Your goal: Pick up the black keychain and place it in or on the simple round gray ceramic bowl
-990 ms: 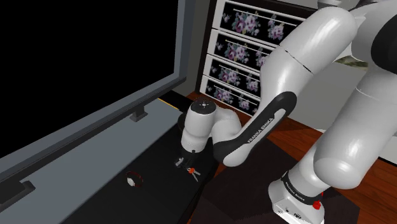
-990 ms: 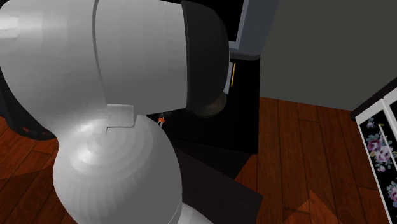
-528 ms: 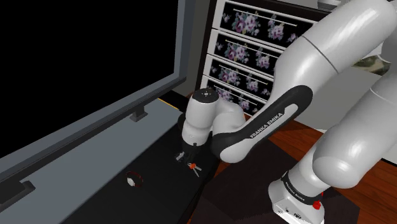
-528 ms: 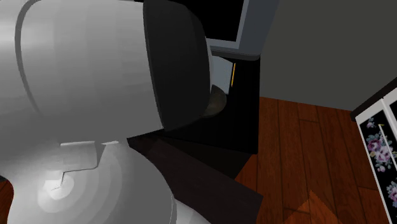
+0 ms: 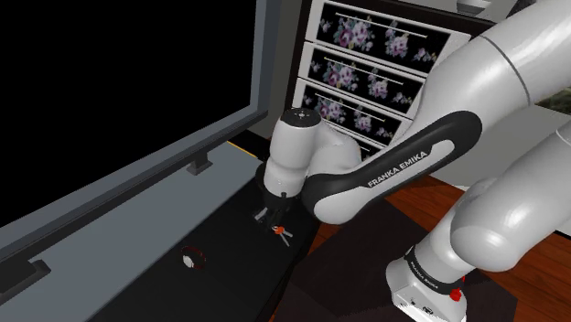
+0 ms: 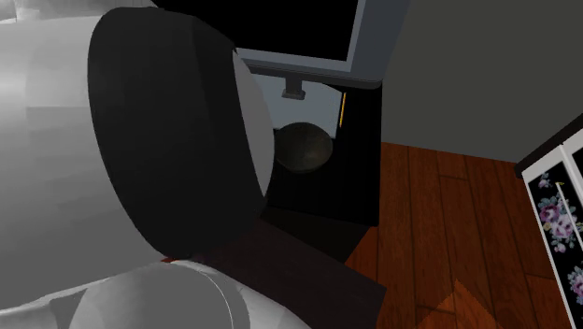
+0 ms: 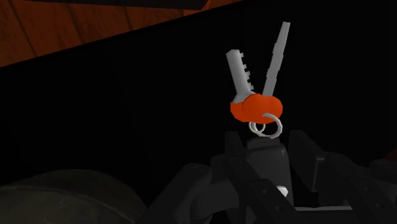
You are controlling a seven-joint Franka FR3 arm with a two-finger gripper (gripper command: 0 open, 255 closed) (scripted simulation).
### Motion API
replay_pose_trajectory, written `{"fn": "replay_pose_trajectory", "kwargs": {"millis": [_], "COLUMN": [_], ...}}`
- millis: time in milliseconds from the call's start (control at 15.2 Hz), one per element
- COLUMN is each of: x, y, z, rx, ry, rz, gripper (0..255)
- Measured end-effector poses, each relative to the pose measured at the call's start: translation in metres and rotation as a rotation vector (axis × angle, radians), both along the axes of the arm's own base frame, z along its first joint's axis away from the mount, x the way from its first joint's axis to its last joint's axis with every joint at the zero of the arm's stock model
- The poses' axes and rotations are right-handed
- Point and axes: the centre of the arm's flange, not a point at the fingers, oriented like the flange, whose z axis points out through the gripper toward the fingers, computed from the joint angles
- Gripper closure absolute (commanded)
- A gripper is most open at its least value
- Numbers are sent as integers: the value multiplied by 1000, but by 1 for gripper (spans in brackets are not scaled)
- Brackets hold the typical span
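We see the gripper (image 5: 272,216) pinching the black keychain (image 7: 257,109) by its fob; two toothed grey keys (image 7: 242,69) with orange heads fan outward.

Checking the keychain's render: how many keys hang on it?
2. On the keychain, a shorter toothed key and a longer thin key lie side by side, spreading apart toward their tips. More could be hidden beneath.
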Motion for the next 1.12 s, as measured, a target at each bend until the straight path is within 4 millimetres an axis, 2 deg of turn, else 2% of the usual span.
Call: {"fn": "replay_pose_trajectory", "kwargs": {"millis": [858,1056,1122], "x": [0,15,25], "y": [2,-18,-29], "z": [68,75,75], "rx": [0,1,1], "ry": [0,1,1], "rz": [0,-1,-1], "gripper": [255,255,255]}}
